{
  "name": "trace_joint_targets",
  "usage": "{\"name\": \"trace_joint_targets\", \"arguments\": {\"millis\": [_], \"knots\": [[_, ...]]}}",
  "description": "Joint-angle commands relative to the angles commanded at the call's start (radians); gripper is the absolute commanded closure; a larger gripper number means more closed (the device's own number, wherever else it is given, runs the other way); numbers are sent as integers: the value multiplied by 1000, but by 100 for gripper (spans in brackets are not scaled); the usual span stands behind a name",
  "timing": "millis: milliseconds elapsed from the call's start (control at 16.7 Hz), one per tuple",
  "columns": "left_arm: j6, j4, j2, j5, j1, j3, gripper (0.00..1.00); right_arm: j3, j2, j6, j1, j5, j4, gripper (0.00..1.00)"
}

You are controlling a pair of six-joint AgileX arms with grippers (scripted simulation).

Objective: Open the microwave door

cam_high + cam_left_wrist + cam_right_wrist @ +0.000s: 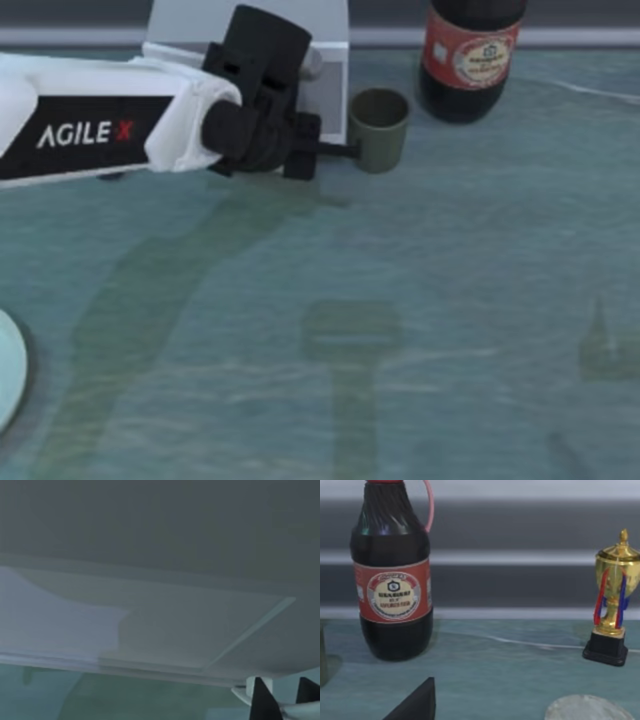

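The white microwave (195,30) stands at the back of the table, largely hidden under my left arm. Its door (165,625), with the large translucent grey window, fills the left wrist view at a slant. The white bar handle (290,711) shows at the door's edge between two black fingertips (262,702). My left gripper (338,150) sits at the microwave's front right corner, shut on that handle. Only a dark corner of my right gripper (422,702) shows in its wrist view, low over the table on the right side.
An olive cup (378,125) stands just right of the left gripper's tip. A dark bottle with a red label (470,55) is at the back right. A gold trophy (612,605) and a grey round object (587,707) lie farther right. A pale plate (5,370) sits at the left edge.
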Motion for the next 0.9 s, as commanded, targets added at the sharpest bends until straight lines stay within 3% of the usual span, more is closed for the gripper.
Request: {"name": "trace_joint_targets", "arguments": {"millis": [360,900], "knots": [[55,26,-35,36,20,-51,100,0,0,0,0,0,0,0],[55,26,-35,36,20,-51,100,0,0,0,0,0,0,0]]}}
